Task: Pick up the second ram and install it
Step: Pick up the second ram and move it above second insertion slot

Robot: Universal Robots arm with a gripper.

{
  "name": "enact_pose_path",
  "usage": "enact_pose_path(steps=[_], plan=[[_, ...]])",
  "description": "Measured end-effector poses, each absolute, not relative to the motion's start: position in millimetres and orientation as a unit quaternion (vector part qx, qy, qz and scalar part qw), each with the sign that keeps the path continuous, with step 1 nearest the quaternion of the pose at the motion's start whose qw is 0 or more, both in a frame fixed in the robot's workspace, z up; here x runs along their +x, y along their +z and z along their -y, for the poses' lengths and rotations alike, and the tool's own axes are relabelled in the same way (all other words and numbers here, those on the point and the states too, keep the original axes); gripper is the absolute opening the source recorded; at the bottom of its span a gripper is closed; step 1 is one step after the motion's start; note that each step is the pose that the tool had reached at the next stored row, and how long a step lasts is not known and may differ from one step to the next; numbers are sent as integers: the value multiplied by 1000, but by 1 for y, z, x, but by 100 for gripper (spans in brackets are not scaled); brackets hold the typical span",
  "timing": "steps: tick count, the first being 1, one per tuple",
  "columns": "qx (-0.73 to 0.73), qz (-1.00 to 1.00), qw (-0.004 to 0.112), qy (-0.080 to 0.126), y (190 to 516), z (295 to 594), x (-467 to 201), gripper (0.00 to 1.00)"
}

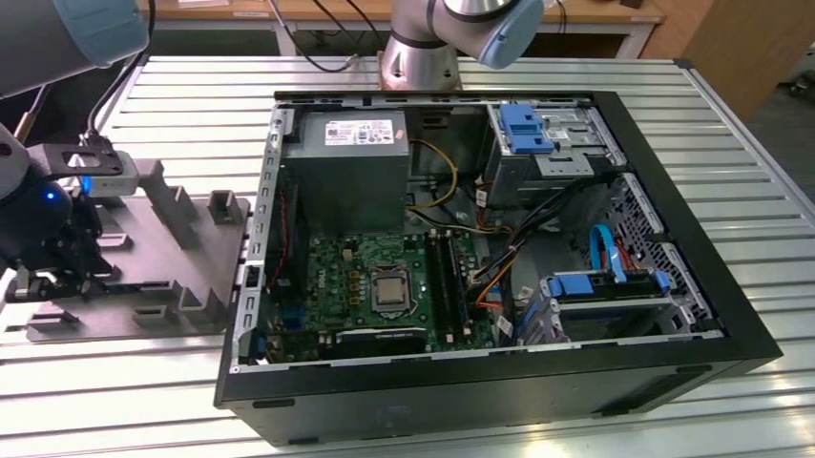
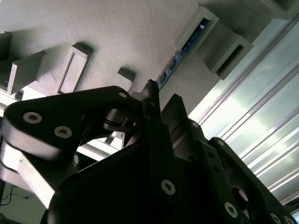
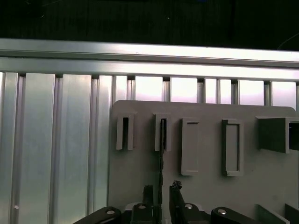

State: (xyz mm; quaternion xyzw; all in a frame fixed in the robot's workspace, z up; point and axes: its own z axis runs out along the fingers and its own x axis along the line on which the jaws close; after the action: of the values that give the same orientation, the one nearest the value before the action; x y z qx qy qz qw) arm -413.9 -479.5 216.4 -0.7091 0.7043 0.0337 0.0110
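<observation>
Working at the edge of the desk (image 1: 191, 95) on the exterior view's left, just beside the open computer case (image 1: 510, 396), low over the grey holder (image 1: 178, 286). Straddling the second ram (image 3: 162, 149) with the gripper (image 3: 161, 185): fingers (image 3: 148, 196) apart, one to each side of the thin board, with a sliver of gap on both sides in the first wrist view. Not clamped, then, and probably not touching, though hard to be sure.

Stands on its long edge in a narrow slotted post near one edge of the holder, most likely so as to offer both flat faces to the fingers and leave room to close in from the sides. Seen edge-on in the first wrist view as a thin dark line, and in the second wrist view as a blue strip.

Runs level, long axis parallel to the slats of the desk. One end tucked in the post, the other reaching in between the fingertips. Lined up, so, with the gap of the gripper rather than across it.

Well apart from the green motherboard (image 1: 357, 277) inside the case. Judged from that, pick-up stage, with nothing lifted yet.
</observation>
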Motion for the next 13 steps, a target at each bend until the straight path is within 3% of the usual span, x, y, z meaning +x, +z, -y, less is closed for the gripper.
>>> enact_pose_path(steps=[1, 2, 13], plan=[[-709, -704, 11, 34, 216, 479, -414, 29], [-709, -704, 11, 34, 216, 479, -414, 36], [-722, -692, 5, 29, 207, 479, -414, 36]])
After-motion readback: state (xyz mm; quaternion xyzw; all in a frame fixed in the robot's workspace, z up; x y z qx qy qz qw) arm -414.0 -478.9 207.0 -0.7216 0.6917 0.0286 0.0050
